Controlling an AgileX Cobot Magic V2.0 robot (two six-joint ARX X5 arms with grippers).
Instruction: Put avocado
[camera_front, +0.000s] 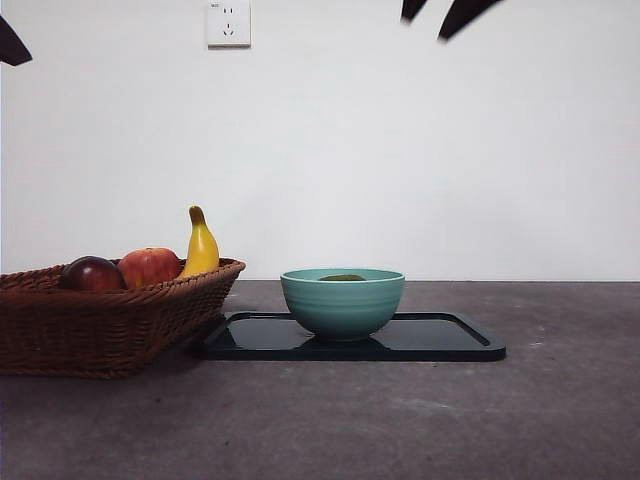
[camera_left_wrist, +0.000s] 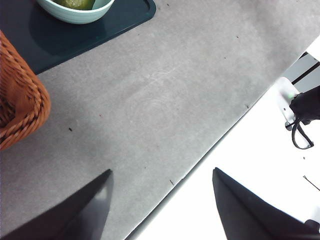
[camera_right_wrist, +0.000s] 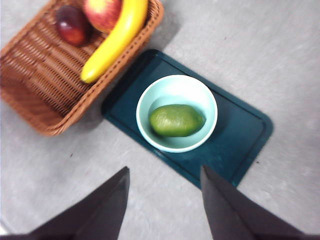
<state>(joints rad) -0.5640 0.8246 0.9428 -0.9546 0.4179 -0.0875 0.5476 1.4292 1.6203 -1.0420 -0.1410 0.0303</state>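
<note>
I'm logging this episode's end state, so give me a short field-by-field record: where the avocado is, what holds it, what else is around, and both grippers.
avocado: lying inside the bowl, held by neither gripper
bowl: teal, upright on the tray
tray: dark, flat on the table, beside the basket
basket: wicker; holds a banana, an apple and a dark red fruit
left gripper: open, empty, over the table's edge
right gripper: open, empty, above the tray
</note>
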